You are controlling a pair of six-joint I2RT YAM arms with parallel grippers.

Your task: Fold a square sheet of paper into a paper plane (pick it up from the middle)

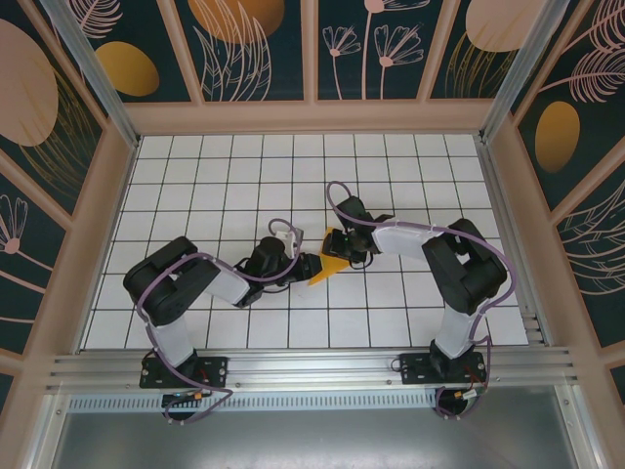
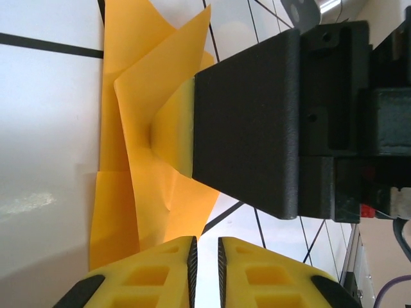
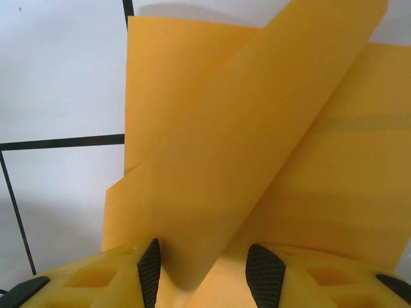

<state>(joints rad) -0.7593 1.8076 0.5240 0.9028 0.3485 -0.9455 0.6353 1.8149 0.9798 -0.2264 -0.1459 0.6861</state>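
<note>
The orange-yellow square sheet of paper [image 1: 330,266] lies partly folded on the white grid floor between my two grippers, with one flap lifted. In the right wrist view that raised flap [image 3: 257,141] runs down between the pads of my right gripper [image 3: 202,269], whose jaws stand well apart around it. My left gripper [image 2: 205,256] sits at the paper's near corner [image 2: 122,218]; its jaws are a narrow slit apart with only white floor between them. One yellow finger [image 2: 174,128] of the right gripper presses into the paper there. From above, the left gripper [image 1: 309,267] and right gripper [image 1: 344,248] meet at the sheet.
The white tiled floor [image 1: 244,186] is bounded by patterned wall panels [image 1: 244,49] on three sides and an aluminium rail [image 1: 312,369] at the near edge. Both arms reach inward to the middle; purple cables [image 1: 337,195] loop above them.
</note>
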